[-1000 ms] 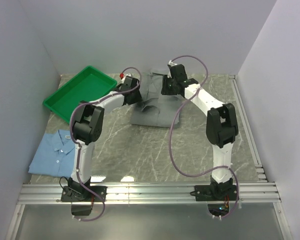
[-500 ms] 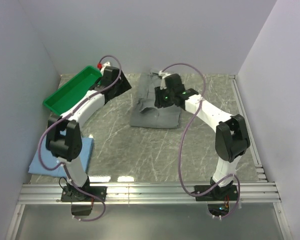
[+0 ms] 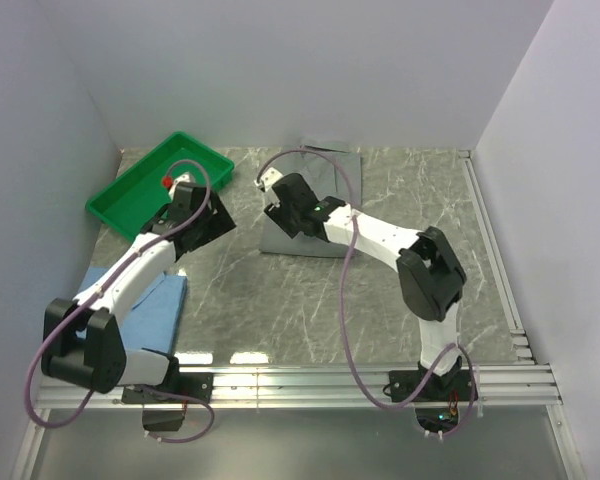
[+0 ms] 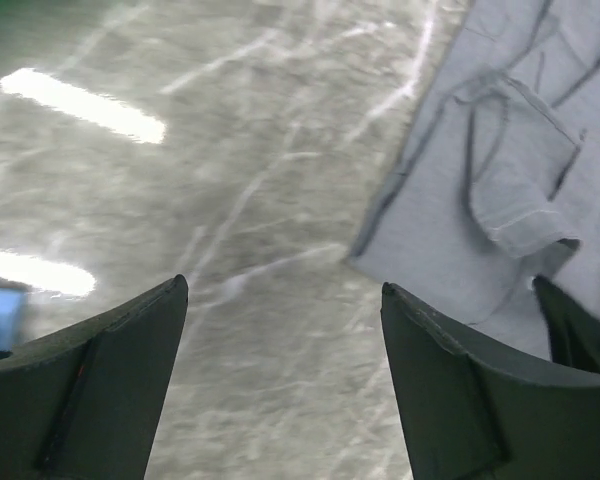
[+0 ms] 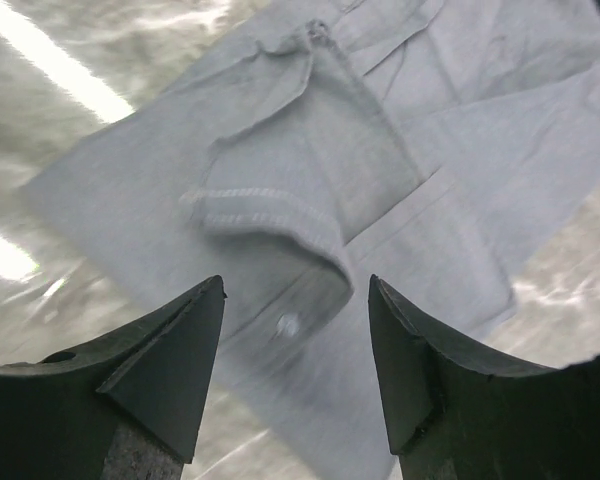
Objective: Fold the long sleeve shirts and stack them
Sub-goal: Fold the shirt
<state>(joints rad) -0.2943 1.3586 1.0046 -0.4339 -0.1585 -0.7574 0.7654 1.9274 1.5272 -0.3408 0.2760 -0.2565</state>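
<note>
The grey long sleeve shirt [image 3: 308, 243] lies partly folded at the back middle of the table, a cuffed sleeve [image 5: 280, 200] doubled over its front. My right gripper [image 3: 277, 220] hovers open over its left part; in the right wrist view the gripper [image 5: 296, 282] has only cloth and a white button [image 5: 287, 323] below it. My left gripper [image 3: 220, 222] stands open over bare marble, left of the shirt edge [image 4: 500, 190], with nothing between the gripper's [image 4: 282, 285] fingers. The light blue shirt [image 3: 168, 298] lies folded at the near left, partly under the left arm.
A green plastic tray [image 3: 130, 190] sits at the back left corner. Walls close the table on the left, back and right. A metal rail [image 3: 300, 380] runs along the near edge by the arm bases. Purple cables loop above both arms.
Both grippers have drawn back from the shirt's far end toward the near side. The left one swung left onto bare table. Both jaws have opened wider.
</note>
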